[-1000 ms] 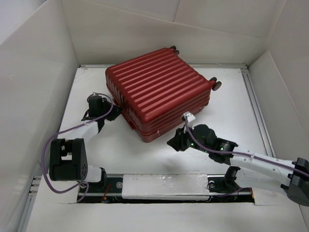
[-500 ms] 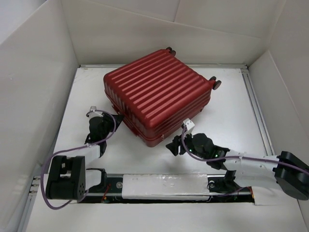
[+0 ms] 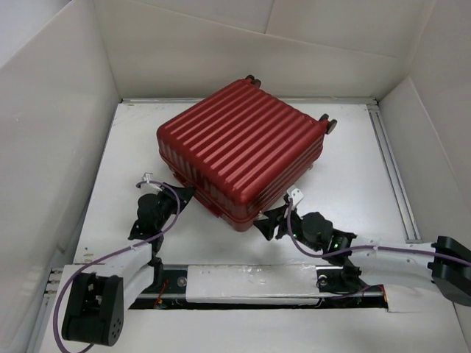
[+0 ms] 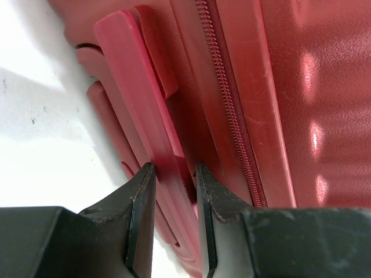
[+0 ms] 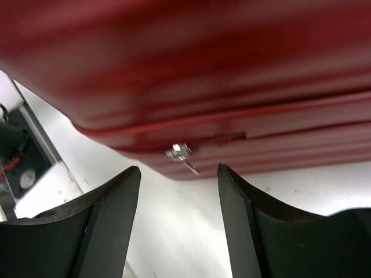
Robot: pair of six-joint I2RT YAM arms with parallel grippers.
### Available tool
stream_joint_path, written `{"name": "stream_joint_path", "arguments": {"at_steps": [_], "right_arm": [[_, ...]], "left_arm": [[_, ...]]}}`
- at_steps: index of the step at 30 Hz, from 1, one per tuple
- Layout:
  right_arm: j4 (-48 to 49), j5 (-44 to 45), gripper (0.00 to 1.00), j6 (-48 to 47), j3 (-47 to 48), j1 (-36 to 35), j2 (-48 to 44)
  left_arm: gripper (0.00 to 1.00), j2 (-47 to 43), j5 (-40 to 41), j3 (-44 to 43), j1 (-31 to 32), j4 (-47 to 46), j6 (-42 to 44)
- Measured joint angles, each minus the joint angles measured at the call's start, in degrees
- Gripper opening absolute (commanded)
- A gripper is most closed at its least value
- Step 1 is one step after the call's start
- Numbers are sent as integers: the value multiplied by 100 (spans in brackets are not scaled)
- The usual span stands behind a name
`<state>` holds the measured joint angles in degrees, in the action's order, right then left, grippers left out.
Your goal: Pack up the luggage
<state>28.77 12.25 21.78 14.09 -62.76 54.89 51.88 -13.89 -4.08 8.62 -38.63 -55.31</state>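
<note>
The luggage (image 3: 243, 143) lies shut and flat on the white table, a dark-red ribbed shell with small dark wheels (image 3: 329, 123) at its far right corner. My left gripper (image 3: 179, 195) is at its near left side. In the left wrist view the two fingers (image 4: 174, 171) close on the red side handle (image 4: 133, 75), beside the zipper (image 4: 223, 104). My right gripper (image 3: 268, 220) stands open at the near corner. The silver zipper pull (image 5: 181, 153) hangs just beyond its fingertips (image 5: 178, 168), untouched, under the shell (image 5: 203, 69).
White walls enclose the table (image 3: 346, 176) on three sides. A metal rail (image 3: 388, 169) runs along the right edge. The arms' base rail (image 3: 250, 283) lies along the near edge, with a purple cable (image 3: 96, 268) looping from the left arm.
The luggage has turned and slid toward the near side. The left arm drew back toward its base, the left gripper staying at the handle. The right gripper's jaws opened wider.
</note>
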Motion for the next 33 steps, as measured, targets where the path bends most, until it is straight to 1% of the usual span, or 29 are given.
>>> {"name": "stream_joint_path", "arguments": {"at_steps": [2,4,5,7,10,11,12,13,14,15,16,17,18,20,21,22,23,24,26,28,30,32,33], "right_arm": [[0,170,62,-24,-4,-85,-179],[0,330,59,-92,-20,-144,-326],[0,404,59,-129,-33,-146,-376],[-7,516,56,-177,-63,-146,-422],[2,562,49,-236,-142,-149,-446],[20,560,43,-238,-153,-149,-446],[42,551,43,-243,-160,-151,-437],[70,570,39,-254,-162,-160,-424],[101,579,33,-249,-173,-164,-424],[133,603,26,-247,-190,-173,-424],[131,640,25,-238,-201,-179,-437],[136,673,25,-234,-225,-179,-468],[157,695,24,-212,-267,-179,-514],[153,752,23,-181,-339,-184,-645],[138,798,29,-160,-376,-184,-704],[125,852,43,-129,-407,-184,-752],[120,907,48,-98,-448,-184,-802],[98,966,51,-63,-498,-181,-859],[72,1058,51,-9,-592,-181,-953],[22,1139,51,39,-662,-181,-1029],[-24,1228,43,50,-678,-184,-1047],[-44,1305,36,26,-678,-184,-1047],[-55,1342,36,4,-675,-184,-1029]], "left_arm": [[0,-87,-59,0,7,92,61],[0,-203,-68,20,66,181,129],[0,-302,-2,39,168,240,157],[0,-544,367,76,549,415,232],[0,-739,1561,31,1528,682,352],[0,-713,1991,-52,1834,804,385],[0,-616,2404,-160,2131,940,409],[2,-520,2811,-286,2406,1062,420],[8,-433,3136,-409,2627,1180,422],[15,-367,3397,-494,2809,1246,391],[30,-299,3589,-538,2953,1274,361],[35,-284,3692,-544,3040,1274,334],[37,-295,3681,-538,3117,1285,332],[37,-389,3510,-498,3348,1318,330],[37,-444,3357,-468,3418,1320,323],[37,-483,3202,-452,3469,1320,313],[38,-490,3064,-444,3497,1314,310],[40,-494,2942,-428,3526,1294,306],[43,-509,2686,-409,3558,1252,306],[43,-490,2299,-398,3611,1193,334],[43,-358,1974,-398,3709,1058,348],[41,-205,1797,-400,3713,898,361],[38,-136,1746,-402,3713,841,369]]}}
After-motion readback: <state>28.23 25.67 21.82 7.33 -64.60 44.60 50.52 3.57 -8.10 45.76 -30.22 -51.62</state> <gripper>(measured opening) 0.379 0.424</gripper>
